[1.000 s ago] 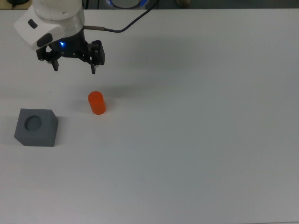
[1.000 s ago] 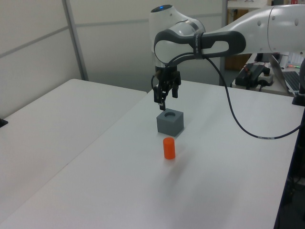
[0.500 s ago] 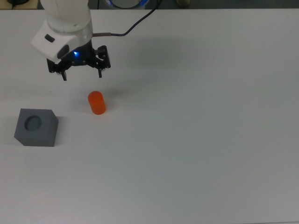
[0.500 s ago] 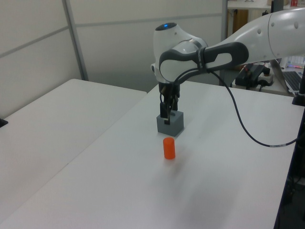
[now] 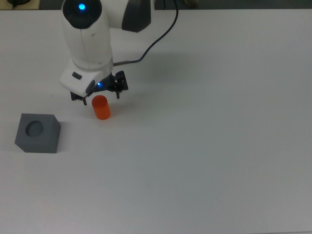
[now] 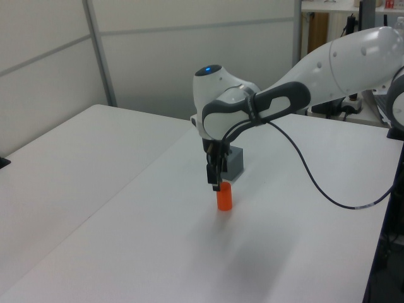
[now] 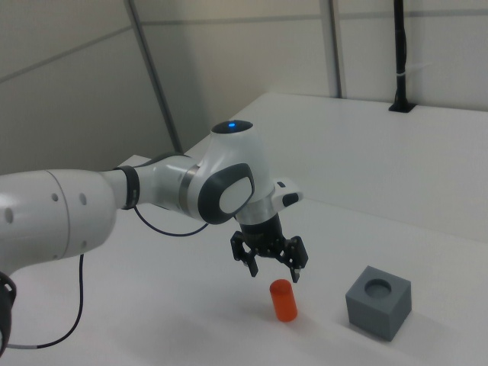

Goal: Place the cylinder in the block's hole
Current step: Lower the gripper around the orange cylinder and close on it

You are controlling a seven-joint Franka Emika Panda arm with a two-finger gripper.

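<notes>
One cylinder [image 5: 101,107], one block [image 5: 37,132], one hand [image 5: 97,95]: that is all that stands on my counter [image 5: 209,146].

Nearest to me is the cylinder, bright orange, upright on its flat end on the bare white surface. My hand hangs just above and slightly behind it, fingers pointing down and spread wide, wider than the cylinder; in the right view one fingertip [image 7: 300,271] shows clear of the cylinder's [image 7: 284,300] top, so I am not touching it and hold nothing. A small blue light glows on my wrist beside the hand, and another on the rounded joint higher up my arm [image 5: 87,34]. One dark cable [image 5: 156,39] loops from my wrist back along the arm.

Farther off is the dark grey block, apart from the cylinder, toward the top view's left and the right view's right. It sits flat, with one round hole [image 5: 34,127] open in its top face and nothing in it. In the left view the block [image 6: 235,162] shows partly behind my hand, beyond the cylinder [image 6: 224,197].

The counter is plain, matte white; a second white surface [image 6: 63,158] adjoins it on the left view's left. Beyond stand pale wall panels [image 6: 158,57] with grey upright posts, one dark pole [image 7: 400,57] at the right view's far edge, and some dark equipment on the left view's far right.
</notes>
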